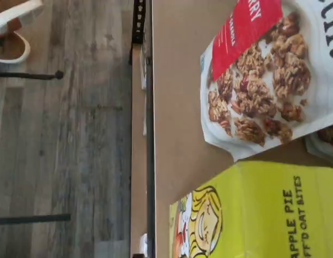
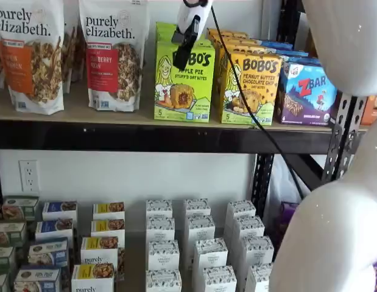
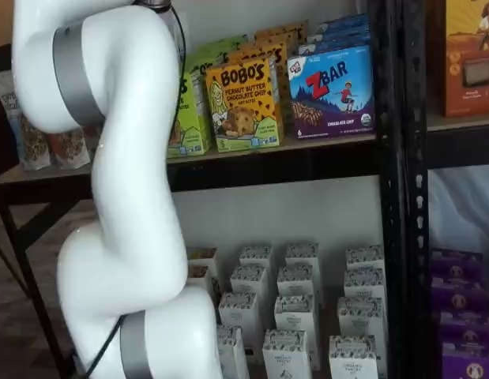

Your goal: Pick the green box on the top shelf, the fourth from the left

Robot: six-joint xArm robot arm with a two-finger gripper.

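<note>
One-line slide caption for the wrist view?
Looking down past the top shelf edge: the green box lies beside a granola bag, grey plank floor beyond.

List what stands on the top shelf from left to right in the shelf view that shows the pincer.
Orange-label granola bag → red-label granola bag → green box → yellow-orange Bobo's box → blue Zbar box.

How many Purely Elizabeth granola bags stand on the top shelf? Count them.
2 front bags in a shelf view: one at the far left, one beside the green box. More may be hidden behind.
</note>
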